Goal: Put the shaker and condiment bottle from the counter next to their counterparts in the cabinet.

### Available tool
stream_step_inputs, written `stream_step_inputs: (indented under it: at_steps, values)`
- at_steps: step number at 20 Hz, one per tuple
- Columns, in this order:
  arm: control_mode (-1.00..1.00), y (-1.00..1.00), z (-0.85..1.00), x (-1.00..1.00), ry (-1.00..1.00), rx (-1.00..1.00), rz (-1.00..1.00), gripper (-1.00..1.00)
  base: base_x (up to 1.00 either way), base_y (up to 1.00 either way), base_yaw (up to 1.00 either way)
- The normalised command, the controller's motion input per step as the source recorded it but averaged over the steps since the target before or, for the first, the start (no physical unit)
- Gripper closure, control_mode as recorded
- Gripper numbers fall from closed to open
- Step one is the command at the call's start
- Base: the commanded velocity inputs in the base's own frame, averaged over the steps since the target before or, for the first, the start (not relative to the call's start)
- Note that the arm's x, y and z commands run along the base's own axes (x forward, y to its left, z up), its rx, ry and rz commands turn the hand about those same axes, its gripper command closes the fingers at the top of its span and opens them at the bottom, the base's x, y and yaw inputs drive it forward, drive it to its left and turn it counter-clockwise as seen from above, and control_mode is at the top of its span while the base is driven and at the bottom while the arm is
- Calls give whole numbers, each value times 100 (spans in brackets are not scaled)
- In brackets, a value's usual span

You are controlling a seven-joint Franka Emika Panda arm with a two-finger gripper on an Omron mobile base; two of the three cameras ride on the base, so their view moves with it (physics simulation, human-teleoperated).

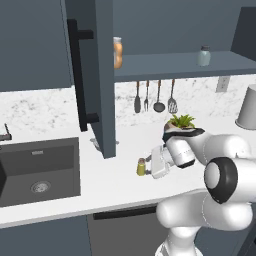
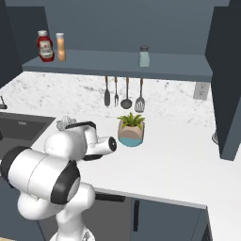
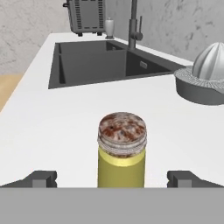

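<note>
- Shaker (image 3: 121, 155): smooth matt yellow body, rough speckled brown cap.
- Bench (image 3: 57, 118): smooth matt white surface around the shaker.
- Sink (image 3: 94, 63): dark matt basin beyond the shaker.

Yellow-olive shaker (image 3: 121, 153) with speckled brown cap on a white counter (image 3: 52, 131) beside the dark sink (image 3: 92, 61).

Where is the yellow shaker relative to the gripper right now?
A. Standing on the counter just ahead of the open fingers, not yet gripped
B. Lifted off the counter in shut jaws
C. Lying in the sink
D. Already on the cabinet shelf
A: the shaker stands upright on the counter, just ahead of the open gripper, not yet between the fingers.
</note>
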Motion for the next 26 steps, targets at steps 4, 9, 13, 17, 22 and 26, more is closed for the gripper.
stream_step_inputs:
  at_steps: [4, 9, 13, 17, 22, 26]
  values:
    - [-100, 6, -6, 9, 0, 0, 0, -100, 0, 0, 0]
    - [-100, 11, -8, 12, 0, 0, 0, -100, 0, 0, 0]
    - [-100, 18, -10, 15, 1, 0, 0, -100, 0, 0, 0]
    - [-100, 20, -22, 15, 8, 0, 2, 100, 0, 0, 0]
    - [-100, -4, -5, 19, 5, 3, 1, 100, 0, 0, 0]
    - [-100, -17, 0, 5, 0, 5, -5, 100, 0, 0, 0]
